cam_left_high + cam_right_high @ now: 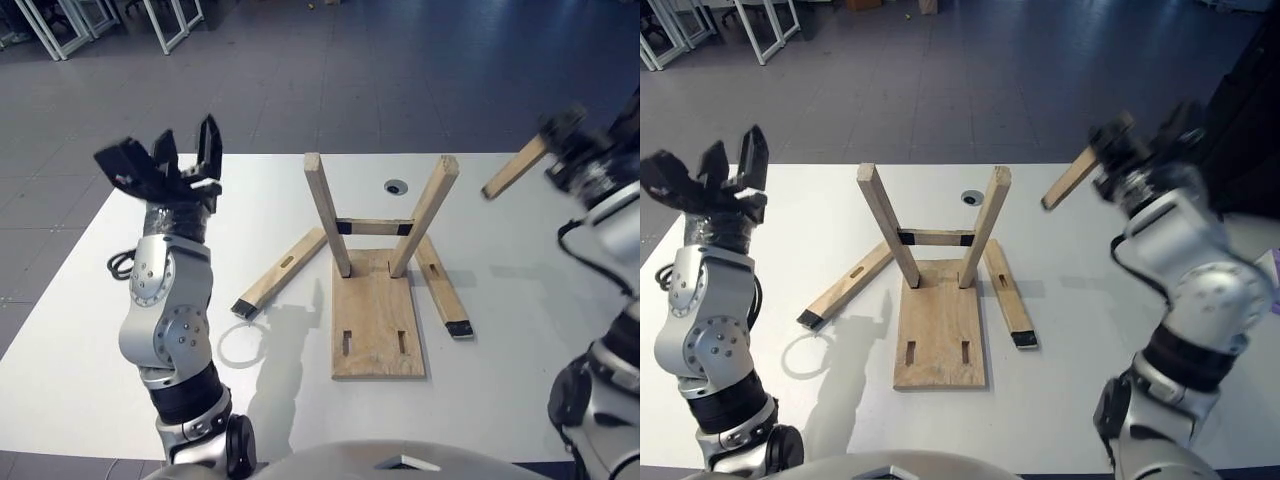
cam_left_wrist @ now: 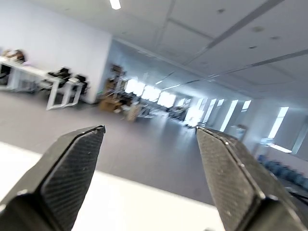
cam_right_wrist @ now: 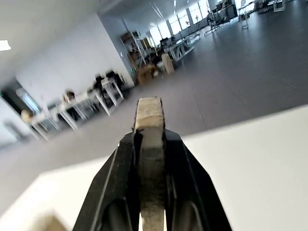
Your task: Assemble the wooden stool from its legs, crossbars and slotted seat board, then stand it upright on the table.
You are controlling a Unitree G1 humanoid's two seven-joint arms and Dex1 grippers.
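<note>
Right-hand claw (image 1: 1108, 152) grips a pale wooden stool crossbar (image 1: 1070, 178) aloft, right of the flat slotted wooden seat board (image 1: 378, 320); left claw (image 2: 150, 144) gapes empty, raised left of it. Two upright legs (image 1: 326, 210) stand on it.

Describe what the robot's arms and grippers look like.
The left arm and right arm are rounded silver-grey joint housings with black bands; a black cable loops beside the right arm. The left gripper and right gripper have black, wedge-shaped fingers.
</note>
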